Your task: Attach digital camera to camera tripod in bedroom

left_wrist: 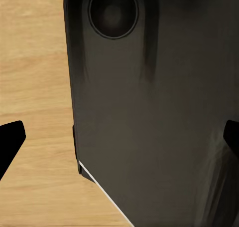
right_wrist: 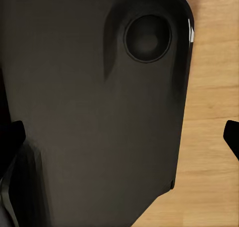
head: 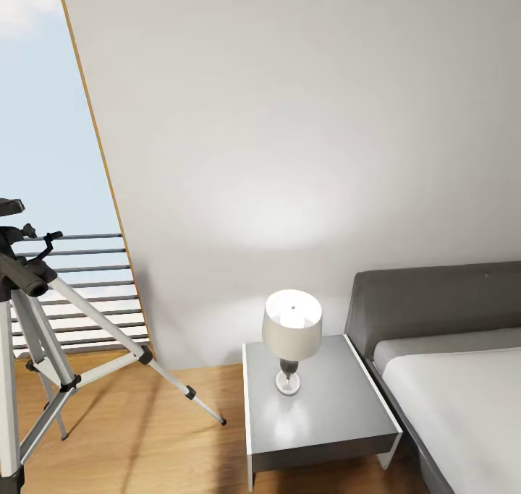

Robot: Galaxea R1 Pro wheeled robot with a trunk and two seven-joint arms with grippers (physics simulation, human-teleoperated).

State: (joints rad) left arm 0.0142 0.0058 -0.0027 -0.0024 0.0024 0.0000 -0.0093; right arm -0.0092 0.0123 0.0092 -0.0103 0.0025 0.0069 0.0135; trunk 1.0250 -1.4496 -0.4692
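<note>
The camera tripod stands at the left of the head view on the bedroom's wooden floor, with silver legs spread, a black head and a black pan handle pointing this way. The digital camera is out of view. In the left wrist view my left gripper is open, its black fingertips wide apart over the floor and the robot's dark body. My right gripper is open too, with nothing between its fingertips, above the same dark body.
A grey bedside table with a white-shaded lamp stands in the middle, and a grey-framed bed with a white mattress lies to its right. Behind the tripod a balcony railing shows past a sloped white wall.
</note>
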